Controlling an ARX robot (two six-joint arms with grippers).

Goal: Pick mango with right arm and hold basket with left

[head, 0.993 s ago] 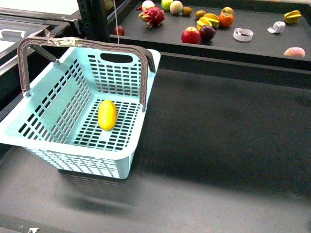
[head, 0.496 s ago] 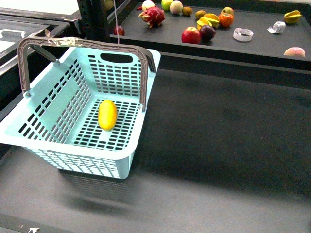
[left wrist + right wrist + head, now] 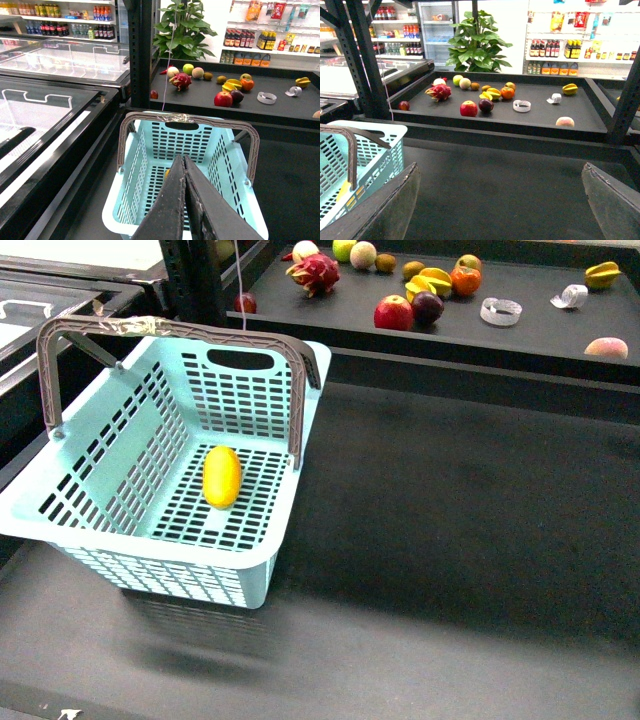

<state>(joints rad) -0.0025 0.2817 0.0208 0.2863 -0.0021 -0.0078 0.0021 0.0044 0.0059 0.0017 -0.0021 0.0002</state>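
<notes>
dark counter under shop shelving. the basket stands on it; the mango lies on the basket floor. my left gripper, fingers pressed together, hangs above the basket. my right gripper is spread wide, well apart from the basket.

A black display tray sits at the back; on it a pink dragon fruit lies at its left end; a red apple rests near the tray's front edge, touching a dark plum; an orange sits behind them; a tape roll lies right of the plum; a peach sits at the tray's right end; a leafy potted plant stands behind the tray.
</notes>
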